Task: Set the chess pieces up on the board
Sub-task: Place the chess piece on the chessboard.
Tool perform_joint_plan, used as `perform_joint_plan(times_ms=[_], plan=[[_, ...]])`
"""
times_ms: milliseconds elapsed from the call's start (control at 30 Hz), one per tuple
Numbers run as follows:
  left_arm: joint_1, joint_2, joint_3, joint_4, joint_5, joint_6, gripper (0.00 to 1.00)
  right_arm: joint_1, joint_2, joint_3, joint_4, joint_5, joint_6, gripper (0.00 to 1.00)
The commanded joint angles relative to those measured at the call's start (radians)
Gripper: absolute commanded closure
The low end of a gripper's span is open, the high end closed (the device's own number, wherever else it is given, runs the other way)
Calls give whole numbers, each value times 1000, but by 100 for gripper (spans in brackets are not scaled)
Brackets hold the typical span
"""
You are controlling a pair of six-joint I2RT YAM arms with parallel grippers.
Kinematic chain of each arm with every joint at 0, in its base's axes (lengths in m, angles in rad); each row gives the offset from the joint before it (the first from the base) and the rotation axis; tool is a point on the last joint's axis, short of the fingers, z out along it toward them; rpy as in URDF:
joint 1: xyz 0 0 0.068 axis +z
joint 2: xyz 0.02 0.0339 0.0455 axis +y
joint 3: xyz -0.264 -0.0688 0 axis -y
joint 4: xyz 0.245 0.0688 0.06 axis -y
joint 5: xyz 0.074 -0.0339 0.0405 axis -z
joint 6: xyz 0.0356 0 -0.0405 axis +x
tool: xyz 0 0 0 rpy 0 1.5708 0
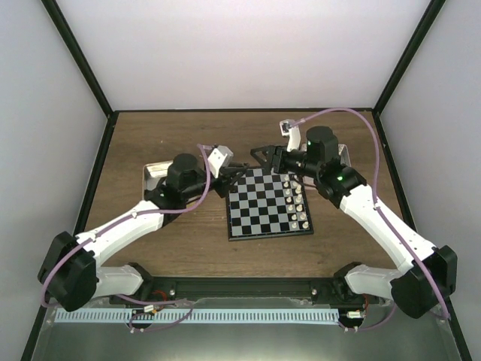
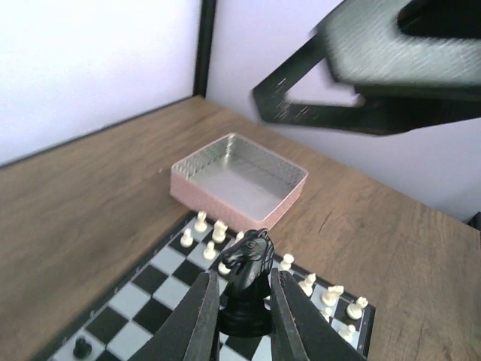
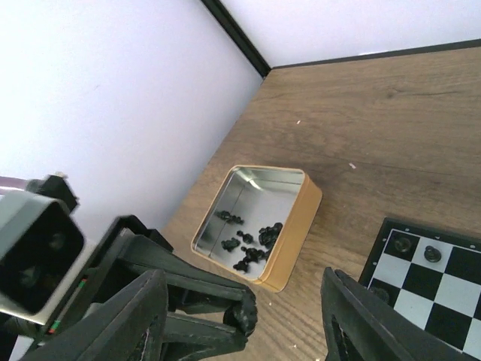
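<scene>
Knight (image 2: 246, 263) upright, axis vertical, muzzle left; left end effector (image 2: 243, 277) clamps it; right end effector (image 3: 242, 280) agape, empty.

The left arm (image 1: 124, 226) and right arm (image 1: 379, 218) share white link shells joined by bulky black joint housings. A lilac cable (image 1: 342, 110) runs along each. Small green lights (image 1: 339, 178) glow on the right arm's joints. The left end effector (image 2: 244, 301) and right end effector (image 3: 244, 274) have matte black fingers (image 2: 201, 323).
</scene>
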Motion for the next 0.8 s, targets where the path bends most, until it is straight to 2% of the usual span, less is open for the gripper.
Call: perform_joint_plan(times_ms=[0, 133, 333, 467, 767], plan=[[-25, -39, -29, 146, 67, 165, 95, -4, -7, 15, -62, -98, -66, 43], [-40, -56, -78, 247, 100, 265, 95, -4, -3, 22, -112, -100, -72, 43], [-45, -48, -76, 253, 103, 332, 95, -5, -16, -10, -95, -203, -72, 46], [-47, -42, -77, 264, 104, 338, 95, -4, -8, -24, -82, -236, -66, 52], [-50, -40, -83, 264, 113, 352, 95, -4, 7, -41, -50, -271, -42, 72]])
